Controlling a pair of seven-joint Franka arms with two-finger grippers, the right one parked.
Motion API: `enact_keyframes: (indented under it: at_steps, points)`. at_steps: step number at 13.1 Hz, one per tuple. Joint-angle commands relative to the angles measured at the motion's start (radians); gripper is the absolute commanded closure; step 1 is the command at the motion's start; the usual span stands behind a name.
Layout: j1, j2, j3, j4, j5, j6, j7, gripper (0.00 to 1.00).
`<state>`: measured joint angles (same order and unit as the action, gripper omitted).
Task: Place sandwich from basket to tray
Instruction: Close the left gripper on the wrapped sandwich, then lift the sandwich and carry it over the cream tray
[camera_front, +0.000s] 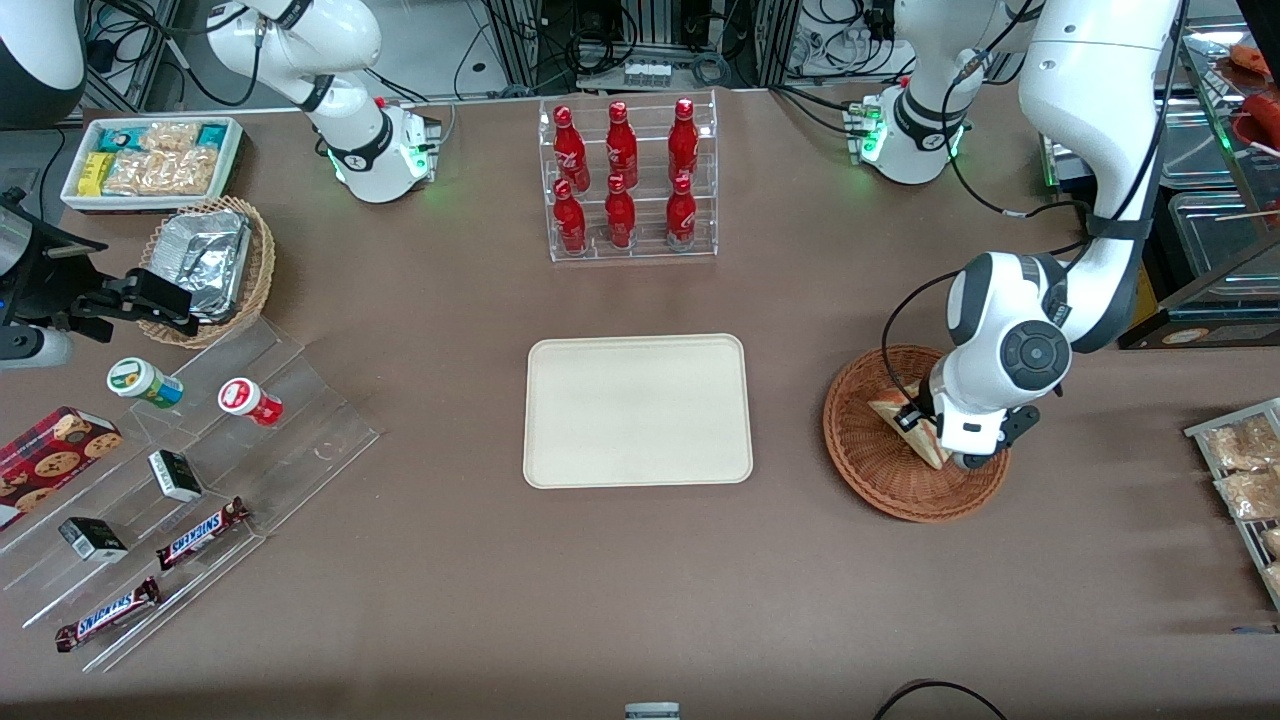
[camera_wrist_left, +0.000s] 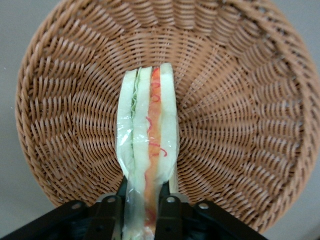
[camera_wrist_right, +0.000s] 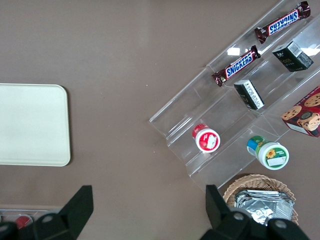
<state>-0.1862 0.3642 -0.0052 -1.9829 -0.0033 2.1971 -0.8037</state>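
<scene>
The sandwich (camera_front: 908, 421) (camera_wrist_left: 149, 137), a plastic-wrapped cream wedge with red and green filling layers, stands on edge inside the reddish-brown wicker basket (camera_front: 868, 460) (camera_wrist_left: 240, 100). My left gripper (camera_front: 928, 432) (camera_wrist_left: 145, 205) is down in the basket and shut on the sandwich, one black finger (camera_wrist_left: 111, 212) pressed against each bread face. The cream-white tray (camera_front: 637, 410) lies flat mid-table, beside the basket toward the parked arm's end, with nothing on it.
A clear rack of red bottles (camera_front: 627, 180) stands farther from the front camera than the tray. Toward the parked arm's end are a tan basket with foil (camera_front: 207, 268), a white snack bin (camera_front: 152, 160) and a clear stepped stand with snacks (camera_front: 180, 490). Packets (camera_front: 1245, 470) lie at the working arm's end.
</scene>
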Motion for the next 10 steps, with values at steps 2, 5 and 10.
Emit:
enact_keyframes:
  at_steps: [2,5,10]
  points:
    - [-0.010,-0.033,0.008,0.200,0.011,-0.282,0.000,1.00]
    - [-0.062,-0.025,-0.018,0.378,0.005,-0.431,-0.002,1.00]
    - [-0.240,0.028,-0.038,0.493,-0.011,-0.429,-0.011,1.00]
